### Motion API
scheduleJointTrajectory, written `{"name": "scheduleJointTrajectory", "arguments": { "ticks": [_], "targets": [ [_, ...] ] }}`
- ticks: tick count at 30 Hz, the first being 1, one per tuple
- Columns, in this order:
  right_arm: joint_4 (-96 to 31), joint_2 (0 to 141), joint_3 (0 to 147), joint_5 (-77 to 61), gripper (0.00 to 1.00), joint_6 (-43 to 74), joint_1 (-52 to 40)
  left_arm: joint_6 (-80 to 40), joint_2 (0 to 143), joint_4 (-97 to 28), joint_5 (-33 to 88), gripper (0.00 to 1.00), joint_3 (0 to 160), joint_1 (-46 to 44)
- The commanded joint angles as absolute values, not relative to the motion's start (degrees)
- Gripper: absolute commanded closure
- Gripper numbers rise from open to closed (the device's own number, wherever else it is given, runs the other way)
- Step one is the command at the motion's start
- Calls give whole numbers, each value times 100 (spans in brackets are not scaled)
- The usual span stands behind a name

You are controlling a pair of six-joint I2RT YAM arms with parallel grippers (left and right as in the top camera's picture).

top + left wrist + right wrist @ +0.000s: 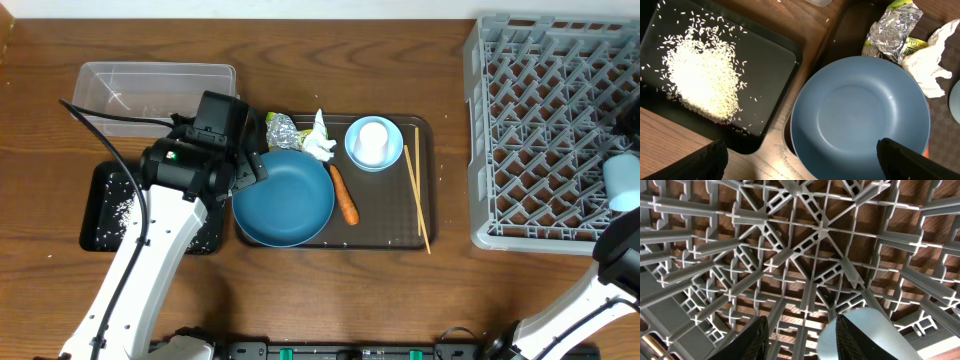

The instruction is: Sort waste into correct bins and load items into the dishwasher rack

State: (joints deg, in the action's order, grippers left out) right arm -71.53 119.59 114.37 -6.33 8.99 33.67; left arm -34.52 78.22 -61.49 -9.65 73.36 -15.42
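The left gripper (802,152) hangs with its jaws spread wide over the left edge of the dark blue plate (860,110), gripping nothing. To its left the black tray (775,65) holds the rice (700,75), and the foil ball (890,30) and tissue (930,65) lie at the plate's far edge. The right gripper (802,335) hangs over the dishwasher rack (820,230) with its jaws parted, and the light blue cup (885,330) sits at the rack's right side by one finger, not clamped between the two.
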Motion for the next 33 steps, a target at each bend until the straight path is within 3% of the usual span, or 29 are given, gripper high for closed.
{"name": "scheduleJointTrajectory", "arguments": {
  "ticks": [1, 15, 21, 24, 33],
  "targets": [
    [-7192, 11804, 11496, -572, 57, 1068, 3315, -3437, 7806, -6165, -1081, 2, 7371, -1511],
    [-7332, 10892, 11535, -493, 53, 1490, 3391, -3437, 7806, -6165, -1081, 2, 7371, -1511],
    [-7782, 10272, 11533, -425, 52, 2056, 3422, -3437, 7806, -6165, -1081, 2, 7371, -1511],
    [-8296, 10031, 11524, 213, 54, 2888, 3433, -3437, 7806, -6165, -1081, 2, 7371, -1511],
    [-8595, 9601, 10748, 663, 39, 3387, 3662, -3437, 7806, -6165, -1081, 2, 7371, -1511]
  ]
}}
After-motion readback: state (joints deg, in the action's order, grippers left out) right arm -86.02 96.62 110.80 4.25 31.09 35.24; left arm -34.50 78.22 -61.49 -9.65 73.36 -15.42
